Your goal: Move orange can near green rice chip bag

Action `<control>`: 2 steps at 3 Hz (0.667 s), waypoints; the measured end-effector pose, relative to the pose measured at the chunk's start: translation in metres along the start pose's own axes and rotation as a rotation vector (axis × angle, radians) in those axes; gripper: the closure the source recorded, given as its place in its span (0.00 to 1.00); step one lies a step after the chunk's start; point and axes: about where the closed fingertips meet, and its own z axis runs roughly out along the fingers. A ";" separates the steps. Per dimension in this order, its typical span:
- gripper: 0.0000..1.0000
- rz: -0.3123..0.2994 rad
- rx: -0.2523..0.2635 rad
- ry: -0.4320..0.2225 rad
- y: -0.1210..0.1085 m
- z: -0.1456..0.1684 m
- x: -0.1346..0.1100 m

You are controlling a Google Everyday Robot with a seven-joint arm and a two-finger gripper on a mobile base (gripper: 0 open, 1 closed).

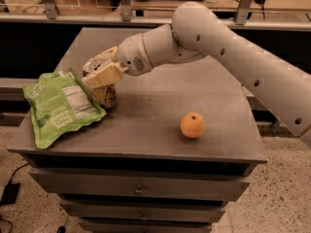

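Camera view: the gripper is loosening its pale fingers around the upper part of the orange can, with the arm reaching in from about 2 o'clock. The can is standing upright at 3 o'clock of the green rice chip bag, just beside the bag's right edge. I cannot tell whether its base is resting on the cabinet top or whether it is touching the bag.

The risk, as I judge it, is that letting go with the base lifted or sitting on the bag's crinkled edge is going to tip the can. A sideways pull-out could also drag it over or shove the bag toward the 9 o'clock edge. The round orange fruit, at 4 o'clock of the can and well apart, is posing no obstacle.

Containers: the fingers are hiding much of the can's top, and the bag is lying flat, so the contents of both are hidden. The drawers below are sitting closed.
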 end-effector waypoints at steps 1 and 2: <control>0.43 0.000 0.000 0.000 0.000 0.000 0.000; 0.20 0.000 0.000 0.000 0.000 0.000 0.000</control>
